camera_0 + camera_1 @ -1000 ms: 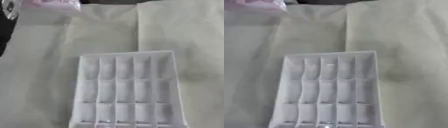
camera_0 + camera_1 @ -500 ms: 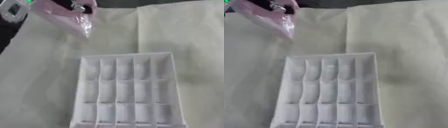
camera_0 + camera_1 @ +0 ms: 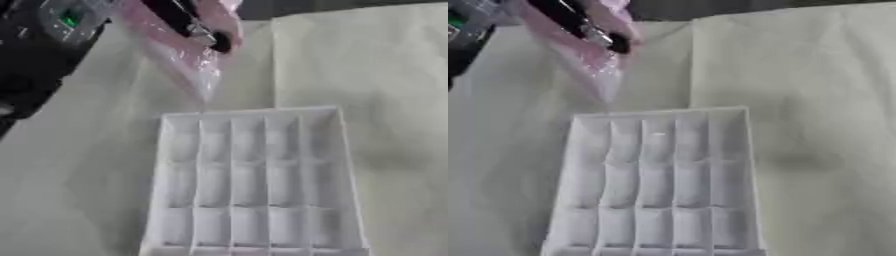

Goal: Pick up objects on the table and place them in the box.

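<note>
Overhead, left hand (image 3: 188, 22) pinching pink bag (image 3: 188, 62).

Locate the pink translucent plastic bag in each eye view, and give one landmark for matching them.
Left eye view: the pink translucent plastic bag hangs at top centre-left from the left hand, its tip just above the box's far rim.
Right eye view: the same bag sits further left, at upper left.
Shared landmark: the far left corner of the white compartmented plastic box.

A pink see-through bag (image 3: 188, 55) hung tilted in the air, its lower tip just above the far left corner of the white box (image 3: 254, 182), whose gridded compartments lay open.
</note>
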Controlling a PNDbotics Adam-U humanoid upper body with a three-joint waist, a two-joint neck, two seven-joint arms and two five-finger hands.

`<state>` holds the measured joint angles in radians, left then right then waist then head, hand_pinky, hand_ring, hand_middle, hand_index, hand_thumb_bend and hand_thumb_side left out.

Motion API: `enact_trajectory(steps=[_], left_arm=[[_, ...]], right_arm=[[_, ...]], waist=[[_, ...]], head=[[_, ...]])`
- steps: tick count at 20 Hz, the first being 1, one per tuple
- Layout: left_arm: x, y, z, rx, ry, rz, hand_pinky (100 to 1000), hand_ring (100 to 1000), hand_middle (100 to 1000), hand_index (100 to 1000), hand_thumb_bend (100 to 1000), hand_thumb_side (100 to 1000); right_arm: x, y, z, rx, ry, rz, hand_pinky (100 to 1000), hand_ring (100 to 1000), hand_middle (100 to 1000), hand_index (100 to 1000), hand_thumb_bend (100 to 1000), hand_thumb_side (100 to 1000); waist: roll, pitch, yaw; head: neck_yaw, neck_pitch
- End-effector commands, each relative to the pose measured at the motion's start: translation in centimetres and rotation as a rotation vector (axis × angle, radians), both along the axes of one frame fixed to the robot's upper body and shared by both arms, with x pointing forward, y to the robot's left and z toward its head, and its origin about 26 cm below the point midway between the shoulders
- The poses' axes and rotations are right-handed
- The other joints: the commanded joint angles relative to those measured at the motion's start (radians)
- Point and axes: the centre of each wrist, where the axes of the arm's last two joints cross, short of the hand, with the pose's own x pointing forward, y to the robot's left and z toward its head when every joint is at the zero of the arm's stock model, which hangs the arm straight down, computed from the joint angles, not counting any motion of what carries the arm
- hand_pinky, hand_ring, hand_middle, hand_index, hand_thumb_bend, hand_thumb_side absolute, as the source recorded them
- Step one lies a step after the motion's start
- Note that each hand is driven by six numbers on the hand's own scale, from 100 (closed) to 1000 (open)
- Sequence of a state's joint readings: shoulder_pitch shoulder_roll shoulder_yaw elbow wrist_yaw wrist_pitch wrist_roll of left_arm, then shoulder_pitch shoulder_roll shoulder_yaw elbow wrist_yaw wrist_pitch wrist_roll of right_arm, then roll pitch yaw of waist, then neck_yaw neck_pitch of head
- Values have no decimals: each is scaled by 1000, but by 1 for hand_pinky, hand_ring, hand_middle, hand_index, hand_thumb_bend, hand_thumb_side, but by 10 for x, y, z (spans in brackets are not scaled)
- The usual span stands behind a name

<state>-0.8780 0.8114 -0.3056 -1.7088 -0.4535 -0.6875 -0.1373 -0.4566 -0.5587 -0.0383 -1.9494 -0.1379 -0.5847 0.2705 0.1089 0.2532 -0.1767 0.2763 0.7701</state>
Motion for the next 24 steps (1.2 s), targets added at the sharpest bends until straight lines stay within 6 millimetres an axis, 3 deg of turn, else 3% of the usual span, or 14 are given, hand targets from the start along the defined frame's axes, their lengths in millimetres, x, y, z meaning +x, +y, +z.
enact_trajectory(steps=[1, 2, 3, 8, 9, 10, 11, 12, 21, 24], left_arm=[[1, -22, 3, -18, 31, -75, 100, 100, 100, 100, 664, 100], [3, -29, 1, -26, 48, -95, 100, 100, 100, 100, 681, 100], [3, -35, 0, -33, 65, -114, 100, 100, 100, 100, 632, 100], [5, -57, -8, -23, 144, -176, 100, 100, 100, 100, 565, 100], [4, -58, -9, -15, 157, -182, 100, 100, 100, 100, 545, 100], [3, -57, -11, -3, 175, -188, 100, 100, 100, 100, 447, 100], [1, -57, -12, 6, 192, -196, 100, 100, 100, 100, 514, 100], [-2, -55, -14, 16, 209, -205, 100, 100, 100, 100, 517, 100], [-34, -57, -15, 27, 342, -285, 100, 100, 100, 100, 391, 100], [-40, -59, -18, 26, 412, -301, 100, 100, 100, 100, 301, 100]], right_arm=[[-2, -2, 6, -8, -14, -2, 663, 771, 815, 797, 100, 892], [-2, -2, 6, -9, -12, -2, 663, 771, 815, 797, 100, 892], [-2, -2, 6, -9, -10, -1, 663, 772, 816, 797, 100, 892], [-1, -3, 5, -12, 5, -9, 664, 772, 816, 798, 100, 893], [-1, -4, 4, -13, 8, -11, 664, 772, 816, 798, 100, 893], [0, -5, 4, -13, 12, -15, 664, 772, 816, 798, 100, 906], [0, -6, 3, -13, 16, -18, 664, 773, 817, 798, 100, 893], [1, -6, 3, -12, 18, -20, 664, 773, 817, 798, 100, 893], [2, -8, 2, -5, 26, -29, 663, 772, 817, 798, 100, 892], [2, -8, 1, 1, 29, -29, 663, 772, 817, 798, 100, 891]], waist=[[0, -25, -7], [2, -26, -11], [5, -26, -14], [15, -32, -18], [16, -34, -17], [17, -35, -15], [18, -37, -13], [19, -38, -11], [13, -46, -5], [9, -52, -7]], head=[[15, 0], [14, 0], [13, 0], [-4, 0], [-7, 0], [-13, 0], [-17, 0], [-21, 0], [-41, 0], [-46, 0]])
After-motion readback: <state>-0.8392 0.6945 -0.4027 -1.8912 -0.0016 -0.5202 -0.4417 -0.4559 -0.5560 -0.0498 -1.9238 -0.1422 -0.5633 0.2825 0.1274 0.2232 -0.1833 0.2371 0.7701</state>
